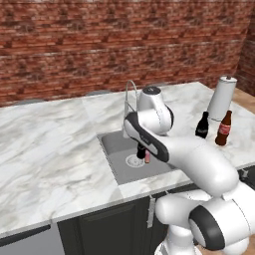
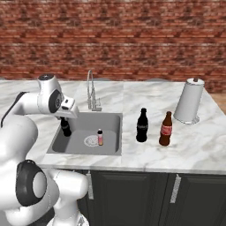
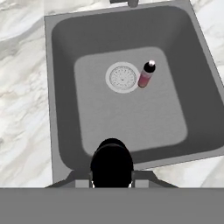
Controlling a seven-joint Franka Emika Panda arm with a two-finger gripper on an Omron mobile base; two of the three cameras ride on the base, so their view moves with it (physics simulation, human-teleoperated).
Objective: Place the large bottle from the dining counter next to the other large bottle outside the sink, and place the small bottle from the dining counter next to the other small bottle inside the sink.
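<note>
Now arm bent low, tool [image 2: 65, 120] w/ small bottle [image 2: 65, 128] over sink [image 2: 112, 118].

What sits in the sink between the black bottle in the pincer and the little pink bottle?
Just bare sink floor and the round drain, seen from the hand view, between black bottle and pink bottle.

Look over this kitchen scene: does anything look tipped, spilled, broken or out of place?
Nothing stands out. The two tall bottles stand upright on the counter, the pink bottle stands upright by the drain, and nothing is spilled.
</note>
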